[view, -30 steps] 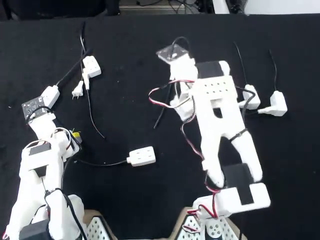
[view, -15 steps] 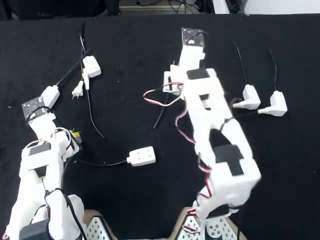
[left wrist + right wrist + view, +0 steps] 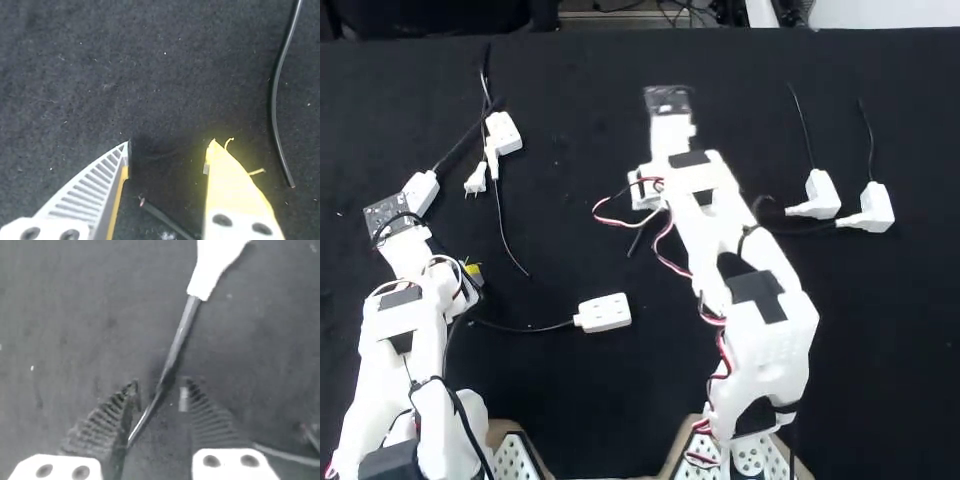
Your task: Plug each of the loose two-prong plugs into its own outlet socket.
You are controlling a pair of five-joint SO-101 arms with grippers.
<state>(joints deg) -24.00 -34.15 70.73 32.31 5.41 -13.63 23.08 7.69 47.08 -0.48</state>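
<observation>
My right gripper (image 3: 157,396) is open just above the black mat. A thin black cable (image 3: 172,352) runs between its fingers (image 3: 120,412) up to a white plug body (image 3: 215,260). In the high view the right arm (image 3: 720,230) stretches toward the far middle of the table. My left gripper (image 3: 167,160) is open over bare mat, with a black cable (image 3: 278,100) beside it. A white outlet socket (image 3: 603,313) lies between the arms. Two white plugs (image 3: 820,193) (image 3: 875,207) rest at the right. A small two-prong plug (image 3: 475,181) lies at the left.
Another white socket block (image 3: 503,133) and a white plug (image 3: 420,190) lie at the far left with black cables trailing off. The left arm (image 3: 395,330) stands at the near left. Red and white servo wires (image 3: 620,210) loop beside the right arm.
The right arm has lowered toward the mat, its wrist staying over the far middle. The left arm has kept still.
</observation>
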